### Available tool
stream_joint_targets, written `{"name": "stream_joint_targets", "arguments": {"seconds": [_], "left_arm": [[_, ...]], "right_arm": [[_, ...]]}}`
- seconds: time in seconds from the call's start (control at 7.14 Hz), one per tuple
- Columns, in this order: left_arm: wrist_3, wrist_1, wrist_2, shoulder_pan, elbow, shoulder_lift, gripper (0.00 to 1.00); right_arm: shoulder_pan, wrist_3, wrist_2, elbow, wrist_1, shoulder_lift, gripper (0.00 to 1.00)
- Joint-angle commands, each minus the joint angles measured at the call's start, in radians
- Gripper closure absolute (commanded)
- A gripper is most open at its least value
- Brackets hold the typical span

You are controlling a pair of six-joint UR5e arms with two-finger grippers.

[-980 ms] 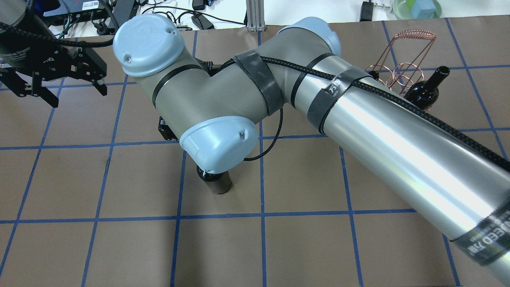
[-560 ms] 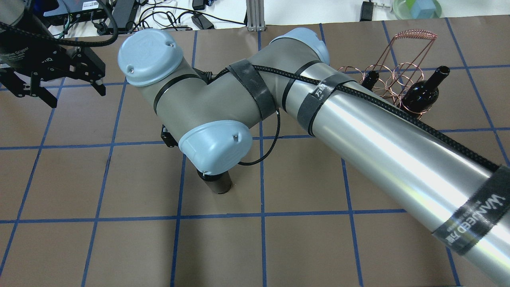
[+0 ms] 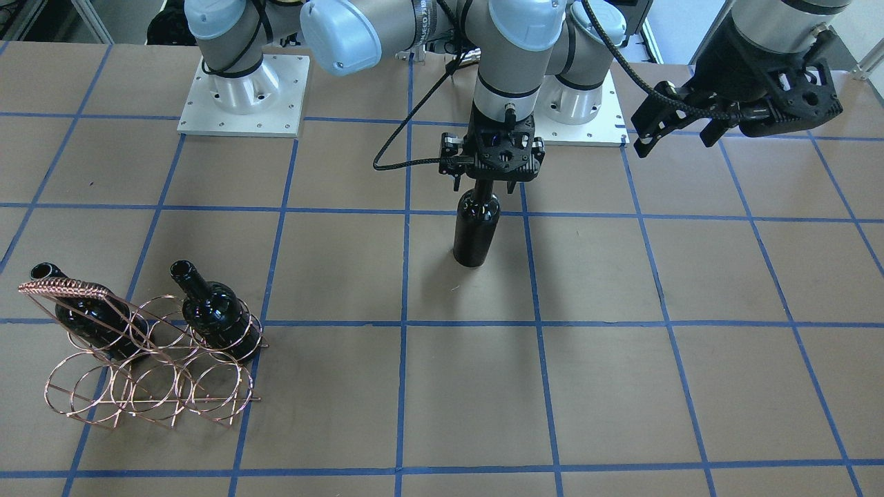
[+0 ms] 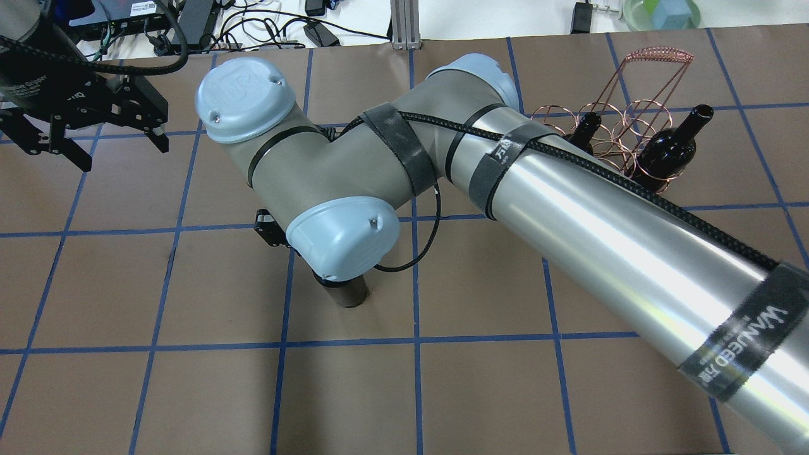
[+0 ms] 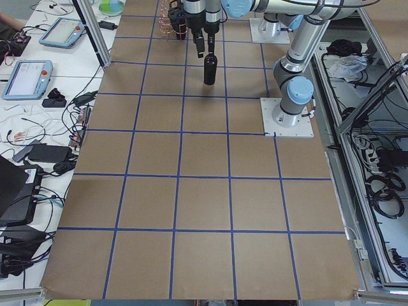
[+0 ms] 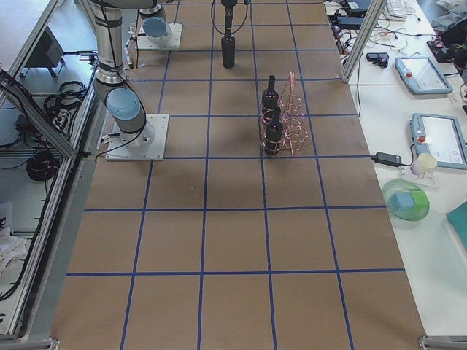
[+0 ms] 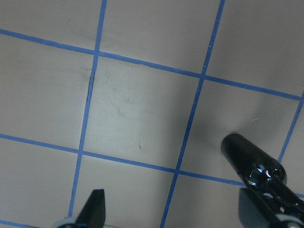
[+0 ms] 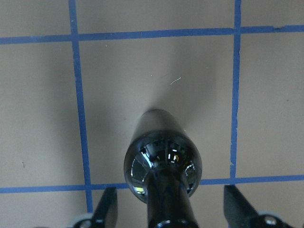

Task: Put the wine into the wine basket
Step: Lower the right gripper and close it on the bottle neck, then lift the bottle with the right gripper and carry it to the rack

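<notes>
A near-black wine bottle (image 3: 476,231) stands upright on the table's middle; it also shows under the right wrist in the overhead view (image 4: 346,294). My right gripper (image 3: 486,185) hangs over it, open, with both fingers (image 8: 107,206) beside the neck (image 8: 166,199) and apart from it. The copper wire wine basket (image 3: 69,285) stands at the table's far right side (image 4: 657,55) with two alike bottles (image 3: 215,312) (image 3: 90,314) in it. My left gripper (image 3: 680,134) is open and empty, raised at the left (image 4: 120,148).
The right arm's long forearm (image 4: 632,253) crosses the overhead view and covers part of the basket. Both arm base plates (image 3: 242,86) sit at the robot's table edge. Blue tape lines grid the brown table. Cables and devices lie beyond the far edge (image 4: 265,25).
The right arm's elbow and forearm have swung, uncovering more of the basket and its left bottle. The standing bottle has not moved. The left gripper has stayed almost still.
</notes>
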Motion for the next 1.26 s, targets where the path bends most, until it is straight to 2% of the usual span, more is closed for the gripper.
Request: {"name": "stream_joint_targets", "arguments": {"seconds": [0.0,0.14,0.28,0.56,0.7,0.84,1.12], "left_arm": [[0.0,-0.001,-0.001,0.0,0.0,0.0,0.0],[0.0,0.001,-0.002,-0.002,0.0,-0.002,0.0],[0.0,0.001,-0.001,-0.002,-0.003,0.0,0.0],[0.0,0.001,-0.001,-0.002,-0.005,0.0,0.0],[0.0,0.002,-0.001,-0.002,-0.005,0.0,0.0],[0.0,0.002,-0.001,-0.002,-0.005,0.0,0.0],[0.0,0.005,-0.001,-0.002,-0.005,-0.002,0.0]], "right_arm": [[-0.001,0.002,0.0,0.001,0.005,-0.004,0.71],[-0.002,0.003,0.001,0.001,0.004,-0.004,0.84],[-0.002,0.003,0.001,0.001,0.004,-0.004,0.87],[-0.009,-0.003,-0.002,-0.009,0.005,-0.017,0.88],[-0.03,-0.016,-0.006,-0.011,0.01,-0.06,0.88],[-0.078,-0.068,-0.006,-0.011,0.051,-0.105,0.88],[-0.255,-0.22,-0.002,-0.013,0.189,-0.221,0.87]]}}
